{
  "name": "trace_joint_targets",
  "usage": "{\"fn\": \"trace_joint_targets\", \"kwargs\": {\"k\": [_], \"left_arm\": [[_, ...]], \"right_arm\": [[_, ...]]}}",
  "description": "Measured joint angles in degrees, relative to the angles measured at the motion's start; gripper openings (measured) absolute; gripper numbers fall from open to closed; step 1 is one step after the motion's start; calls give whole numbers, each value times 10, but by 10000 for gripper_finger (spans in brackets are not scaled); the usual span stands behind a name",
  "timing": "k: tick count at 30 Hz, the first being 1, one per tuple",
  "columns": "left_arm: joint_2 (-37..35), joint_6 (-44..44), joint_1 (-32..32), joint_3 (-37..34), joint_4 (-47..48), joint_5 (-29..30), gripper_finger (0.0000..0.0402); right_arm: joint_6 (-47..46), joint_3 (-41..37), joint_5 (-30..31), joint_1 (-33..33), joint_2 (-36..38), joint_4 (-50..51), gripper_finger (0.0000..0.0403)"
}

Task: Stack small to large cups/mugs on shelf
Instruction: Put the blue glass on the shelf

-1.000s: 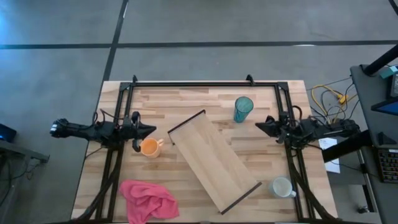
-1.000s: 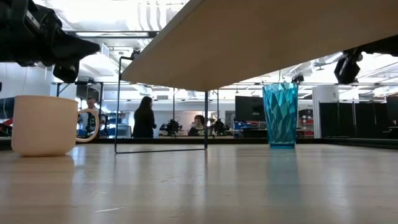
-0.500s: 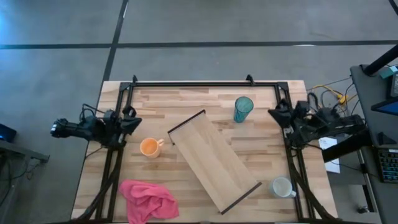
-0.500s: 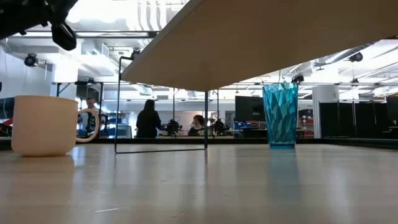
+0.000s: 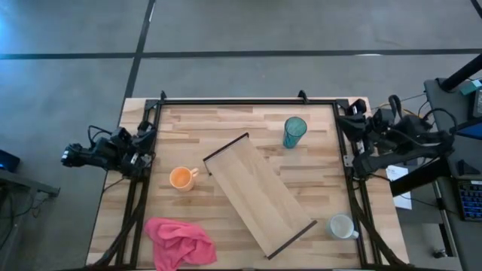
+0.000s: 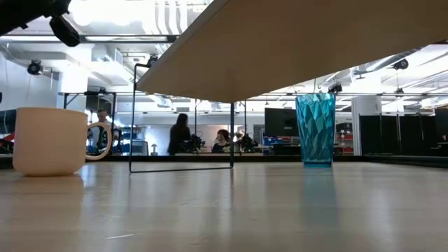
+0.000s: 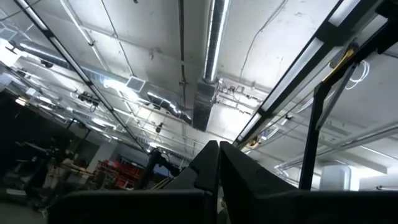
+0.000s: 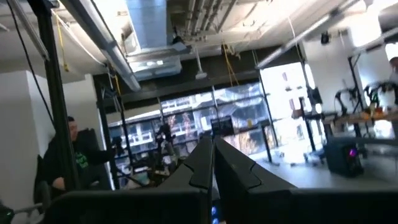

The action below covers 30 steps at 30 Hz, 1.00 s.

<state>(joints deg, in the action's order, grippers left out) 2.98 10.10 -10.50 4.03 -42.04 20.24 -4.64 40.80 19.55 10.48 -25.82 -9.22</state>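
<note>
Slatted light wood forms the bench [image 5: 248,124], and on it the shelf [image 5: 259,194] lies diagonally with nothing on top. Both arms have pulled back since a second ago: the left gripper [image 5: 143,139], which was over the orange mug [image 5: 181,178], now sits folded at the bench's left edge, and the right gripper [image 5: 348,124] has swung up to the right edge. Each wrist view shows its fingers pressed together, empty, pointing at the ceiling or room. The teal tumbler [image 5: 294,132] stands beyond the shelf, the whitish mug [image 5: 340,226] near the front right corner, a pink cloth [image 5: 179,242] front left. Judging by this, no cup is stacked yet.
</note>
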Motion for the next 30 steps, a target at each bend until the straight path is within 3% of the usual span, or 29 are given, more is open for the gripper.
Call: {"fn": "trace_joint_targets", "kwargs": {"k": [9, 14, 20, 24, 30], "left_arm": [[1, 0, 0, 0, 0, 17, 11], [3, 0, 0, 0, 1, 27, 62], [4, 0, 0, 3, 7, 27, 119], [4, 0, 0, 32, 87, 27, 124], [45, 0, 0, 150, 264, 27, 125]], "right_arm": [[-59, 72, 0, 0, -85, 136, 39], [-43, 111, 0, 0, -130, 182, 71], [-49, 185, 0, 0, -183, 344, 94], [-112, 243, 14, 0, -225, 466, 93], [-137, 329, 53, -1, -286, 626, 82]]}}
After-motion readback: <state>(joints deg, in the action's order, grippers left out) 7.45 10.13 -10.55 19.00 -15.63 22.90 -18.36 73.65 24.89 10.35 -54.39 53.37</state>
